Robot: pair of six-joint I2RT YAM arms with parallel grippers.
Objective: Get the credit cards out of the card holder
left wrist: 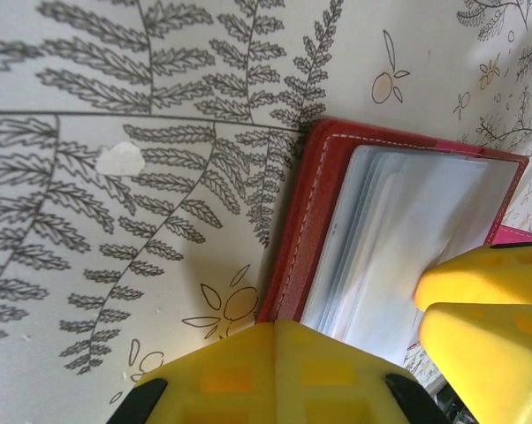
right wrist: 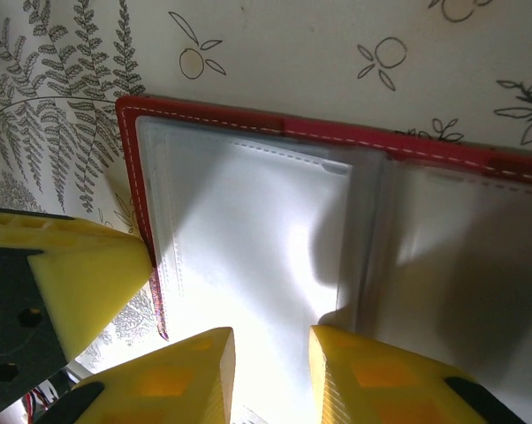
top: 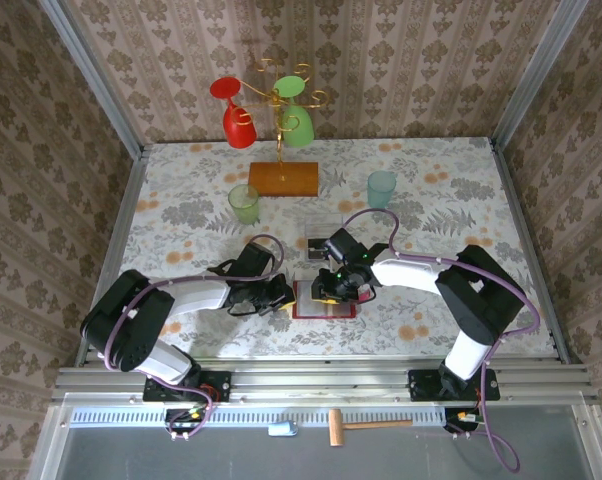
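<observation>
The card holder (top: 326, 303) is a small red wallet lying open on the table, its pale plastic pockets (right wrist: 275, 238) facing up. In the left wrist view its red stitched edge (left wrist: 312, 212) runs right up to my left gripper (left wrist: 277, 325), which is shut with its tip on that left edge. The same tip (right wrist: 89, 278) touches the red border (right wrist: 337, 131) in the right wrist view. My right gripper (right wrist: 270, 358) hovers over the left-hand pocket page, jaws a little apart, nothing clamped. Glare washes out the pockets, so the credit cards cannot be made out.
A clear plastic box (top: 321, 240) sits just behind the card holder. Farther back stand a green cup, a pale blue cup and a wooden-based stand (top: 283, 178) hung with red and green cups. Walls close in the table's sides.
</observation>
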